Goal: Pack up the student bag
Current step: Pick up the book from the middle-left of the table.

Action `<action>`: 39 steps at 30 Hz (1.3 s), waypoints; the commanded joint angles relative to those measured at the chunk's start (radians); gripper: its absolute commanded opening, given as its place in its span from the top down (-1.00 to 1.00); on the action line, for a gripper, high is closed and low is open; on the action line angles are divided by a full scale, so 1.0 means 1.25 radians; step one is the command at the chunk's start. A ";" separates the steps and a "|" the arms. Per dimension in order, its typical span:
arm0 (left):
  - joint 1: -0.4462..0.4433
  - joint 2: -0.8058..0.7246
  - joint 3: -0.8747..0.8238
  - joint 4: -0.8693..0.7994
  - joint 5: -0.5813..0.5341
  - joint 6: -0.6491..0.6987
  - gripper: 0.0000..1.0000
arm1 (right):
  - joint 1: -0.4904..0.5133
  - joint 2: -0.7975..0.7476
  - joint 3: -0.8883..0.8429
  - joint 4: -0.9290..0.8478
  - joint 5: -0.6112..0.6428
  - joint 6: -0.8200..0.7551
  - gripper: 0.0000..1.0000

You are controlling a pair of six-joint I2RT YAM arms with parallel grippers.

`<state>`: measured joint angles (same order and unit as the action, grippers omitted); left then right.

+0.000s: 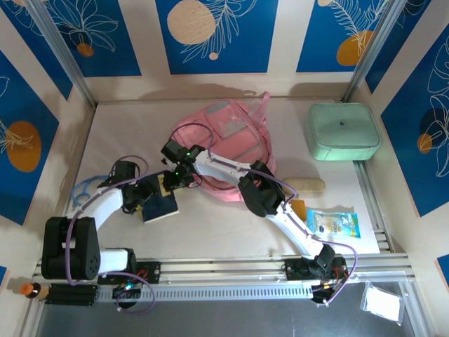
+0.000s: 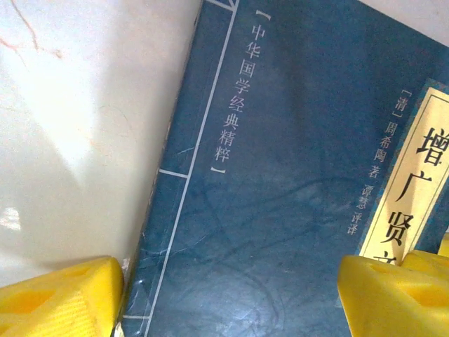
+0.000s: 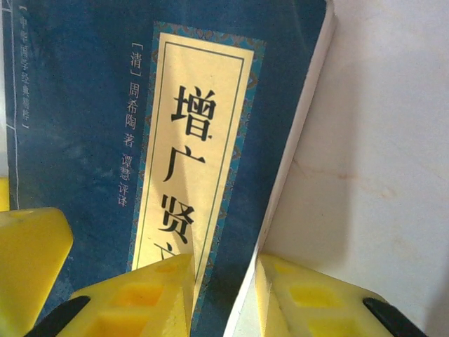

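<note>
Blue book: "增广贤", "周希陶", "中华国学经典精粹"

The pale table carries a pink backpack at the back centre and a mint-green case right of it. Nearer lie a dark blue book, a beige pouch and a blue packet.

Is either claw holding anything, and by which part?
The right gripper straddles the page-side edge of the blue book; the left gripper brackets its spine side. Whether the right grips cannot be told; the left is open and holds nothing.
</note>
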<state>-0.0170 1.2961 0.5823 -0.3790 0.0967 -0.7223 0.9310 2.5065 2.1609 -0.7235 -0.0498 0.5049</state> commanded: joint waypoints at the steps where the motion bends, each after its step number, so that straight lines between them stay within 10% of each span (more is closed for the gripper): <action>1: 0.007 0.016 0.002 0.018 0.081 0.015 -0.57 | -0.003 0.029 0.018 -0.039 -0.014 0.001 0.42; 6: 0.007 -0.036 0.006 0.095 0.283 -0.026 -0.46 | -0.006 0.036 0.018 -0.043 -0.024 0.023 0.42; 16: 0.007 -0.157 0.048 0.037 0.376 -0.038 -0.19 | -0.024 0.044 0.013 -0.045 -0.025 0.073 0.52; 39: 0.007 -0.053 0.045 0.067 0.272 -0.056 0.45 | -0.032 0.011 -0.005 -0.034 -0.028 0.055 0.59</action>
<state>-0.0002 1.2430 0.6167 -0.3153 0.4423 -0.8070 0.8764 2.5122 2.1750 -0.7490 -0.0544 0.5838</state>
